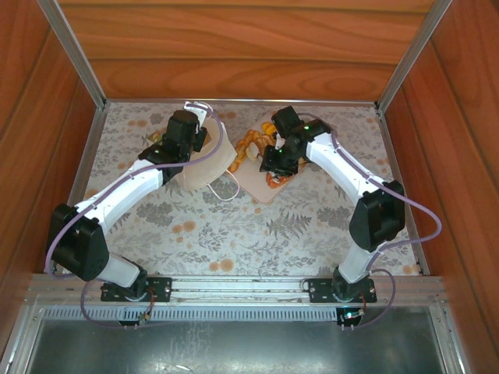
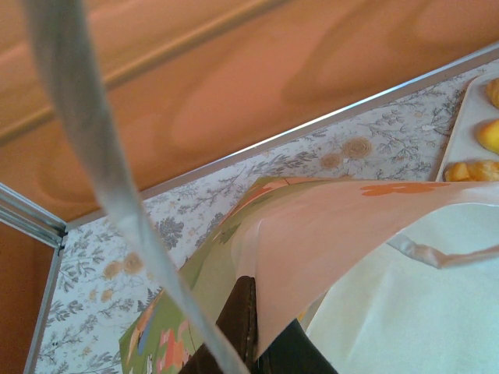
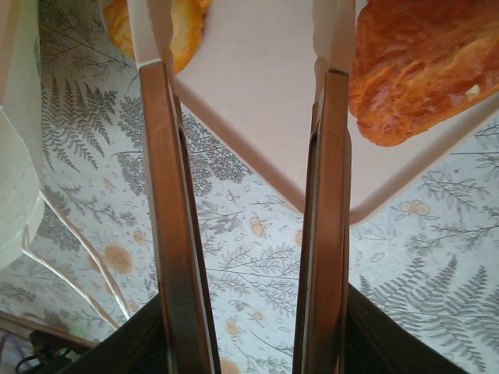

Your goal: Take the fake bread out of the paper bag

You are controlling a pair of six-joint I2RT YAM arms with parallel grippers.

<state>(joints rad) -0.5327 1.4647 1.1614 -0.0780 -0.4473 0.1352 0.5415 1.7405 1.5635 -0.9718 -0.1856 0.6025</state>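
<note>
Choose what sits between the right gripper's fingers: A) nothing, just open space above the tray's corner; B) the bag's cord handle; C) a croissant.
A: the right gripper is open and empty above a corner of the pink tray, a toy pastry lying beside it.

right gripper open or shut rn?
Open: the right gripper has its fingers apart over the tray corner, nothing between them.

Overhead camera looks down from behind; both wrist cameras, close in, share the tray (image 3: pixel 257 78)
</note>
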